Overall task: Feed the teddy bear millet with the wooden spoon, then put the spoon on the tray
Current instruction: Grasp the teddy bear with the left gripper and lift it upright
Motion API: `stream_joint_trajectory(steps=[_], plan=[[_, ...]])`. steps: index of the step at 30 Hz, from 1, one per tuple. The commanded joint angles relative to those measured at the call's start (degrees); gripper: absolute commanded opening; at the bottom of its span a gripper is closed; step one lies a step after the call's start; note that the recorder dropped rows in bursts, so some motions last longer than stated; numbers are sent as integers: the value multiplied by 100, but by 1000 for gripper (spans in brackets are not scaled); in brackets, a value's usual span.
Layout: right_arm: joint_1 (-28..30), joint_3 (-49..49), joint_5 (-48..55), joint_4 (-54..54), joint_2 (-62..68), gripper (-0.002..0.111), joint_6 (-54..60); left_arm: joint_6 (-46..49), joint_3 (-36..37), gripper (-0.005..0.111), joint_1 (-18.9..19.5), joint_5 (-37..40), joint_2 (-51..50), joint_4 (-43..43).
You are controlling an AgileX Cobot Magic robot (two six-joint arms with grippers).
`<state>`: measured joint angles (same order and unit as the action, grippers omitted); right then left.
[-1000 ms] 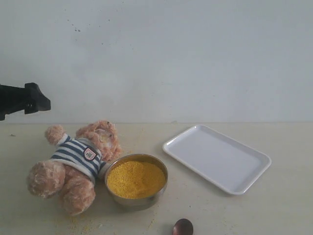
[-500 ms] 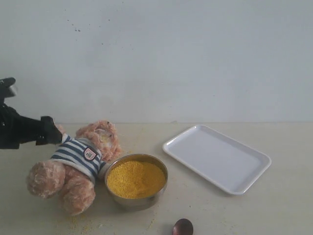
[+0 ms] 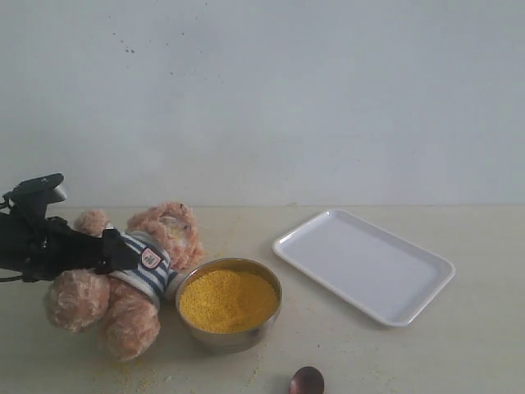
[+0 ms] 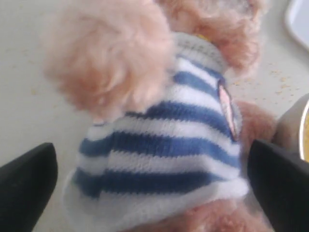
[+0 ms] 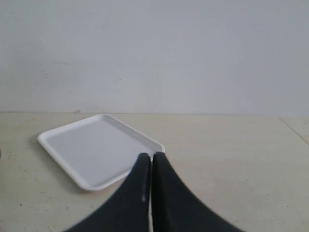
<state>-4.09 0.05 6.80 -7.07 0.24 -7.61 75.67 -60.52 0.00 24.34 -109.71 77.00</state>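
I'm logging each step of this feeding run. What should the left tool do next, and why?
Probably close the left tool on the teddy bear. Its fingers stand open on either side of the striped shirt, not yet pressing it. The bear lies flat beside the bowl of millet, so gripping it looks like the step before propping it up for feeding.

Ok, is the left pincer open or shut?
Open: the left pincer gapes wide, one finger on either side of the striped torso of the teddy bear.
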Motion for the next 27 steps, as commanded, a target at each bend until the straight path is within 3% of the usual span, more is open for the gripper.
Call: stream_joint_trajectory(steps=[1,12,14,17,26,27], plan=[[8,-5,-60,-2,-23,0,9,1186,-22,108,-5,406,-215,1358],[8,-5,-60,-2,-23,0,9,1275,-421,103,-5,544,-653,1450],[8,-5,-60,-2,-23,0,9,1275,-421,93,-5,555,-754,1344],[8,-5,-60,-2,-23,0,9,1275,-468,67,-5,719,-861,1319],[8,-5,-60,-2,-23,0,9,1079,-763,4,0,1322,-870,886],[8,-5,-60,-2,-23,0,9,1079,-763,4,6,1310,-870,847]])
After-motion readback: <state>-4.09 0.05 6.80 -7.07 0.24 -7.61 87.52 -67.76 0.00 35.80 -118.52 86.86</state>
